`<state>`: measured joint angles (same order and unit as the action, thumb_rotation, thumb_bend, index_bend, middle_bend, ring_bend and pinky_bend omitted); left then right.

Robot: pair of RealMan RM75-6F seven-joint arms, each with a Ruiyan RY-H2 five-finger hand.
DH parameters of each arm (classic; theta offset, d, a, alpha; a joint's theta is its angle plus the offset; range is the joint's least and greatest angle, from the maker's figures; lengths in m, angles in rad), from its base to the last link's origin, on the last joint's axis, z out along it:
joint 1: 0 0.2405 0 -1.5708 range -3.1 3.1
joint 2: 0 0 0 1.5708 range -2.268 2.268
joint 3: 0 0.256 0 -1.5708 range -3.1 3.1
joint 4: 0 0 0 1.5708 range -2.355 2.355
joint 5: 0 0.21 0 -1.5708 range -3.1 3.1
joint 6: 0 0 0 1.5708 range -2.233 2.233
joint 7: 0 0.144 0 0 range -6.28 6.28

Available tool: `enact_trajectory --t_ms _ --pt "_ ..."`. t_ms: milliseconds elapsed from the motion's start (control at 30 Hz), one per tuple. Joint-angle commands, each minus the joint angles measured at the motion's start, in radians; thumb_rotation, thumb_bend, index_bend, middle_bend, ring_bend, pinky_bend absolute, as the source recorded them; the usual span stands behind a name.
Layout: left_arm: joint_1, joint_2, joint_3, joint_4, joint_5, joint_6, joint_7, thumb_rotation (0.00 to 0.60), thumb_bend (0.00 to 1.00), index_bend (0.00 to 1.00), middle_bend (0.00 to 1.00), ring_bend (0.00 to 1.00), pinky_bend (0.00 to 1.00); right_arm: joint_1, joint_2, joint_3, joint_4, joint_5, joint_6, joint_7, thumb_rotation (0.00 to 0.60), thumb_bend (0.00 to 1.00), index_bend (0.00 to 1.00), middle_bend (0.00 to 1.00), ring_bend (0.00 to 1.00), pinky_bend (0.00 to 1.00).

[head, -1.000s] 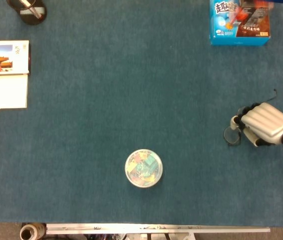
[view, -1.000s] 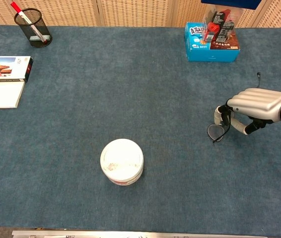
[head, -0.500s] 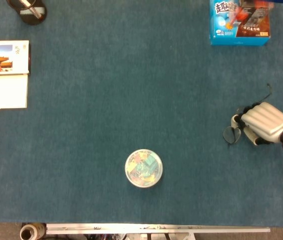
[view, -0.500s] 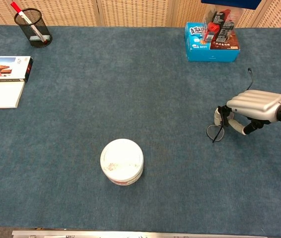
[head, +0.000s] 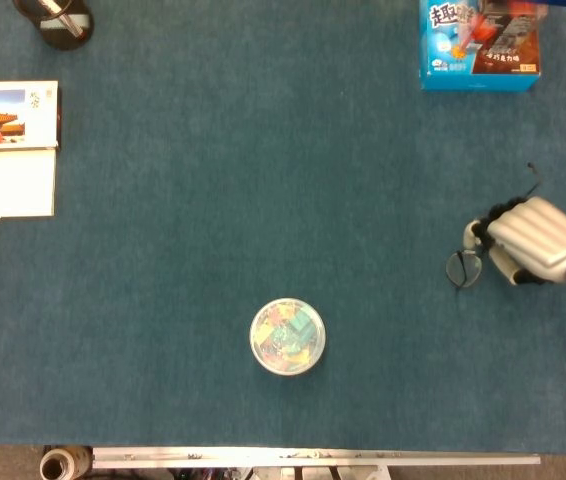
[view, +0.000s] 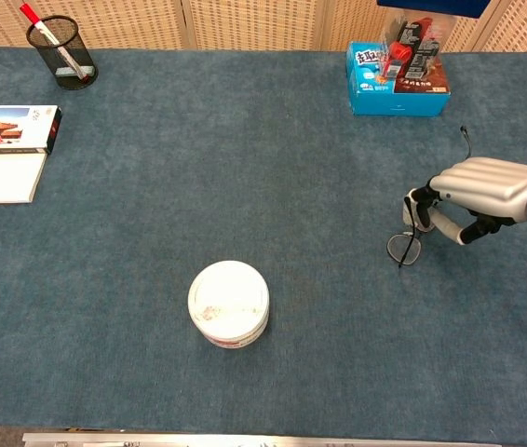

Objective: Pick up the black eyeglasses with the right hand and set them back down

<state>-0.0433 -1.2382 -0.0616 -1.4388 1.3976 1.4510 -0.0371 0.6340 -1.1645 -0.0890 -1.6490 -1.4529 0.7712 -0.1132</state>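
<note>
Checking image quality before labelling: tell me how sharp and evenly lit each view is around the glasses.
Head view: soft overall, even light, eyeglasses thin and faint under the right hand. Chest view: sharper, carpet weave visible, no glare, lens rim clear.

eyeglasses [view: 405, 244]: 1 | robot hand [view: 476, 191]: 1 | tub [view: 229, 303]: 1 | books [view: 5, 154]: 2 | pen cup [view: 61, 52]: 1 | box [view: 397, 67]: 1

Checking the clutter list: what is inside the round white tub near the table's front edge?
From the head view, the round tub holds a jumble of small colourful pieces. The chest view shows only its white lid; what lies underneath is hidden.
</note>
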Motion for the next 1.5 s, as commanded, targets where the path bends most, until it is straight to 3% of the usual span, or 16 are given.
enact_trajectory --t_ms 33,367,800,1033,1500 --pt "0.0 0.004 0.0 -0.008 0.004 0.005 0.007 0.6 0.51 0.31 0.43 0.36 0.56 -0.022 0.059 0.016 -0.051 -0.024 0.067 0.016 0.6 0.65 0.37 0.47 0.3 0.3" --pt "0.003 0.013 -0.002 -0.032 0.008 0.02 0.026 0.6 0.51 0.31 0.43 0.36 0.56 -0.075 0.151 0.054 -0.142 -0.112 0.248 0.074 0.6 0.65 0.37 0.47 0.3 0.31" --pt "0.007 0.021 -0.003 -0.043 0.007 0.027 0.028 0.6 0.51 0.31 0.43 0.36 0.56 -0.077 0.052 0.07 -0.09 -0.332 0.406 0.164 0.6 0.59 0.37 0.41 0.3 0.32" --pt "0.007 0.02 -0.002 -0.038 0.006 0.025 0.021 0.6 0.51 0.31 0.43 0.36 0.56 -0.059 -0.01 0.064 -0.051 -0.39 0.402 0.112 0.6 0.49 0.3 0.26 0.25 0.32" --pt "0.007 0.017 -0.003 -0.04 0.005 0.025 0.026 0.6 0.51 0.31 0.43 0.36 0.56 -0.047 -0.01 0.007 -0.022 -0.373 0.295 0.055 0.6 0.48 0.29 0.25 0.2 0.33"
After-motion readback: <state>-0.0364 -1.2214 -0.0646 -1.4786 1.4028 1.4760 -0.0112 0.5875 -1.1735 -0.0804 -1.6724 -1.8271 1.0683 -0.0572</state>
